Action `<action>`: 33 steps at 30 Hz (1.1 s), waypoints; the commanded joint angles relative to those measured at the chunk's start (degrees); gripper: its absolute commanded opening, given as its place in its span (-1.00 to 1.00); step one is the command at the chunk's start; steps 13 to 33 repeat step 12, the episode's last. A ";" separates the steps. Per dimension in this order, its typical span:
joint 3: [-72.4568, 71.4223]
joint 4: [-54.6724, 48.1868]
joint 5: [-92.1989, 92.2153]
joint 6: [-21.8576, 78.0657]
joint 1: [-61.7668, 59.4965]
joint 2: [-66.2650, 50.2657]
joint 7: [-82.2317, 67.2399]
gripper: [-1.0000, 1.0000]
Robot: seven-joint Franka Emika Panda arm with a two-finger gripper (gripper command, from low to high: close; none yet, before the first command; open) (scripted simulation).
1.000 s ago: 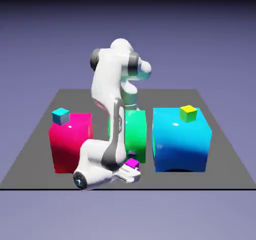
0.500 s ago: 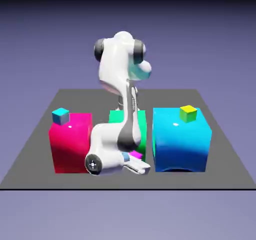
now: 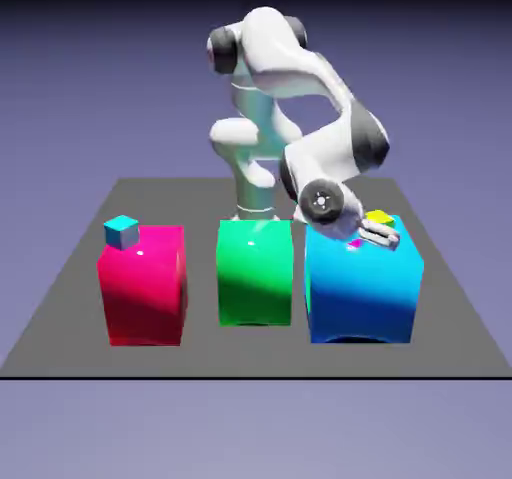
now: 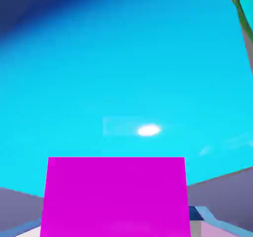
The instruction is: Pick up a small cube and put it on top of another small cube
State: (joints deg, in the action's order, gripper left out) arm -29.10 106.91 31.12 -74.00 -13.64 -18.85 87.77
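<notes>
1 small cube (image 4: 116,196) sits clamped in the jaws over the big blue block (image 3: 360,287) — the yellow cube (image 3: 378,216) just beside.

Three large glossy blocks in a row on the dark grey table (image 3: 70,297): big pink-red block (image 3: 142,287) at the exterior view's left, big green block (image 3: 254,275) in the middle, big cyan-blue block (image 3: 362,285) at the right. Tiny cyan cube (image 3: 121,232) on the pink-red block's far left corner. Tiny yellow cube (image 3: 378,216) on the cyan-blue block's far top, just behind the white two-finger gripper (image 3: 374,237). Tiny glossy magenta-purple cube (image 4: 116,196) clamped between the fingers, just above the cyan-blue block's top.
</notes>
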 commanded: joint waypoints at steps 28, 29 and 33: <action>-5.87 8.92 5.91 -2.04 -2.17 2.87 -3.92 1.00; -5.87 8.92 5.91 -2.04 -2.17 2.87 -3.92 1.00; -5.87 8.92 5.91 -2.04 -2.17 2.87 -3.92 1.00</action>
